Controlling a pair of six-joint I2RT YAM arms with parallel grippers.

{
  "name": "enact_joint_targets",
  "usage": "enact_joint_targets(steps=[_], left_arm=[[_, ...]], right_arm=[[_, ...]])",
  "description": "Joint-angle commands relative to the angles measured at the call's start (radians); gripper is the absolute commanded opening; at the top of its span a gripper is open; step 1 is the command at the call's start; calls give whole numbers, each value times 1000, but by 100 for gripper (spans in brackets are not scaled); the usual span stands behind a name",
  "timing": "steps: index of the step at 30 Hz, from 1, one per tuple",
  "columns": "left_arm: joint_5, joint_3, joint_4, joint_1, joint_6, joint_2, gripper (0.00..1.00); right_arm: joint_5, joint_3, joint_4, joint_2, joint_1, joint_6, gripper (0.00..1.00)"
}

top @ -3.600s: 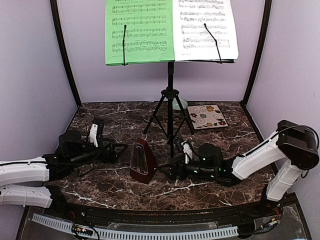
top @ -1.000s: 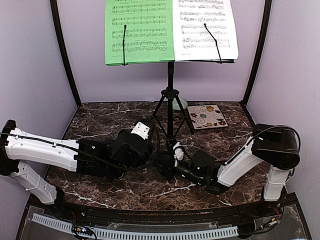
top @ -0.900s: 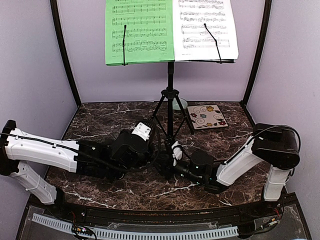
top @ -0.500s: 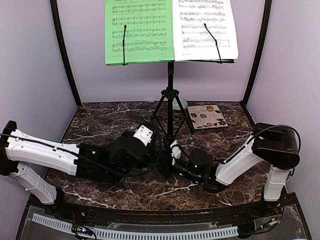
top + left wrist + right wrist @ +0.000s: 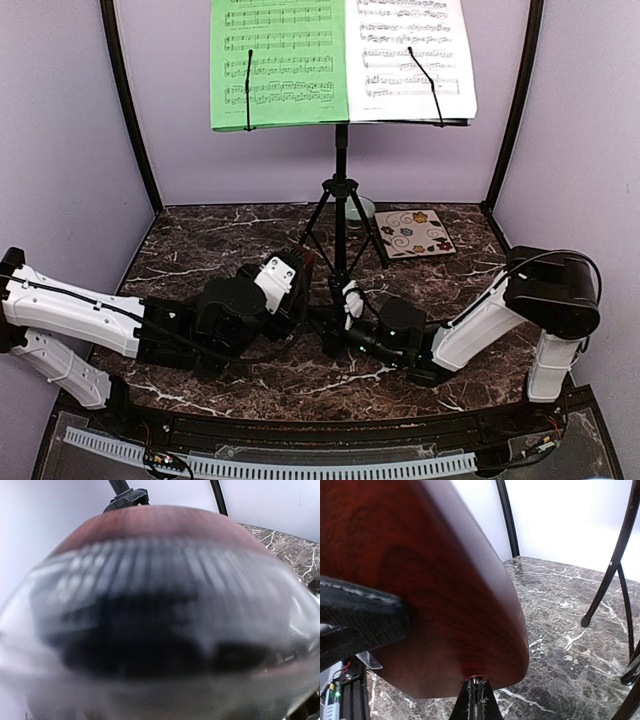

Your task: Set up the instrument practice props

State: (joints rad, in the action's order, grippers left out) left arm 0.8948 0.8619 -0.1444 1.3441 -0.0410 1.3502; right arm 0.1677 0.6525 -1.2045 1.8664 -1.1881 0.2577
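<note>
The black music stand [image 5: 341, 170] stands at the back middle, with the green sheet [image 5: 280, 60] and the white sheet [image 5: 410, 50] clipped side by side on its desk. In front of its tripod, my two grippers meet at the dark red-brown metronome [image 5: 420, 580], which the arms almost hide from above. My left gripper [image 5: 295, 290] is round the metronome body [image 5: 160, 525]. One of its black fingers [image 5: 355, 612] presses on the wooden side. My right gripper [image 5: 478, 686] is shut on a small metal stub sticking out of that side.
A pale green bowl [image 5: 361, 209] sits behind the tripod. A cream swirl tile [image 5: 413, 233] lies at the back right of the marble table [image 5: 200, 240]. The tripod legs [image 5: 615, 565] stand close beside the right gripper. Black frame posts flank the back corners.
The right gripper's jaws have closed onto the stub at the metronome's side. The left arm has drawn a little to the right and up, its jaws now closed on the metronome.
</note>
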Motion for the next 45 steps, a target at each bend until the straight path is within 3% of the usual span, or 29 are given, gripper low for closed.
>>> enact_joint_targets(steps=[1,5,15,18,23,28,35,38,43,45], left_arm=[[-20,-64,-274,12,-92,-110,30],[-49,-123,-414,15,-161,-127,30],[-40,-225,-787,44,-390,-65,29],[-24,-216,-785,45,-362,-48,29],[-15,-223,-670,15,-197,-86,29],[-58,-240,-501,-65,30,-153,28],[-93,-224,-432,-120,164,-106,27],[-124,-237,-391,-171,274,-103,27],[-172,-255,-441,-193,309,-62,27],[-177,-252,-456,-196,322,-23,27]], right_arm=[[-33,-29,-47,-26,36,107,0],[-133,-29,-78,-54,76,230,0],[-289,14,-186,-56,136,724,0],[-295,13,-196,-56,137,754,0],[-238,-21,-83,-102,136,638,0],[-186,-77,42,-195,130,494,29],[-24,-135,262,-344,83,341,68],[58,-145,369,-406,70,295,79],[167,-167,505,-539,60,197,99],[203,-173,546,-592,55,119,100]])
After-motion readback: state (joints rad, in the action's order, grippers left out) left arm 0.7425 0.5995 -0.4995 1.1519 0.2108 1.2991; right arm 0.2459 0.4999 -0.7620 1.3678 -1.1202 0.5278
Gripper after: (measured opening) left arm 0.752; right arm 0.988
